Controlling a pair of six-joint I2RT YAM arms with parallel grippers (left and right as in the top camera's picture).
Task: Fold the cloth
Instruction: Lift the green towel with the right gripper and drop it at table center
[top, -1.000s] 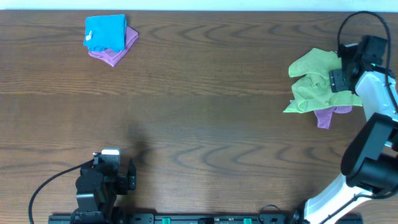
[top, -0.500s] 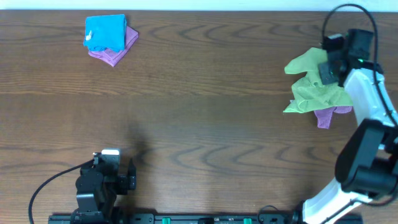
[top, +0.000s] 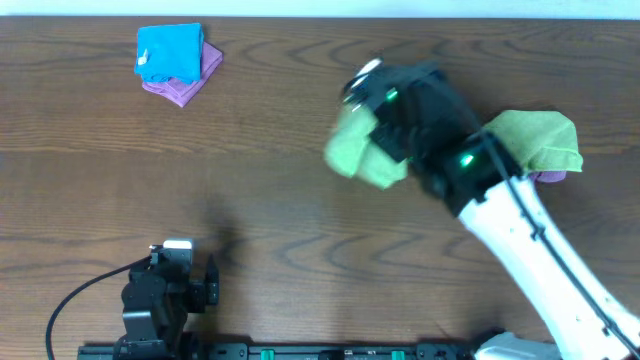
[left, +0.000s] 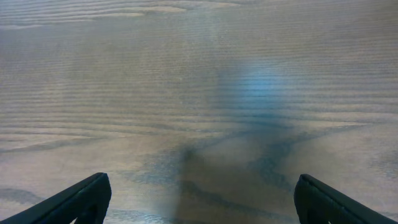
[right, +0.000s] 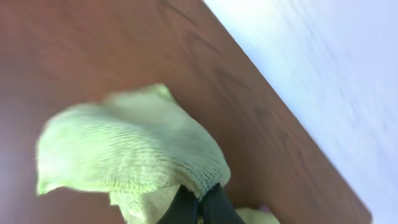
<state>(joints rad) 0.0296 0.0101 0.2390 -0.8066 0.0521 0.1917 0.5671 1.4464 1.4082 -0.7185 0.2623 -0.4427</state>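
Far-left corner of the brown wood-grain counter (top: 300, 230) first: a folded bright blue cloth (top: 168, 50) sits on top of a lilac-purple cloth (top: 186, 90) that peeks out along its near and right sides.

Down at the near edge on the left, the black left arm (top: 160, 295) is tucked in low. Its wrist view shows the left gripper (left: 202, 186) spread wide, one dark fingertip in each lower corner of the picture, bare wood between them and nothing held.

Now the middle, and here's the action: the lime-green microfibre towel (top: 355, 155) is bunched into a loose wad right of centre, nearer the far edge than the near one. The right gripper (right: 200, 208) is clamped on it, and in the wrist view the dark fingers are pinched together on a fold with the rest of the fabric billowing away from them. Both views are blurred, so I cannot tell whether it touches the wood.

The white right arm (top: 520, 220) stretches diagonally from the near-right corner up to that wad.

Over by the right edge, a second rumpled lime-green cloth (top: 540, 140) lies in a heap, with a sliver of purple fabric (top: 548, 177) showing at its near side.
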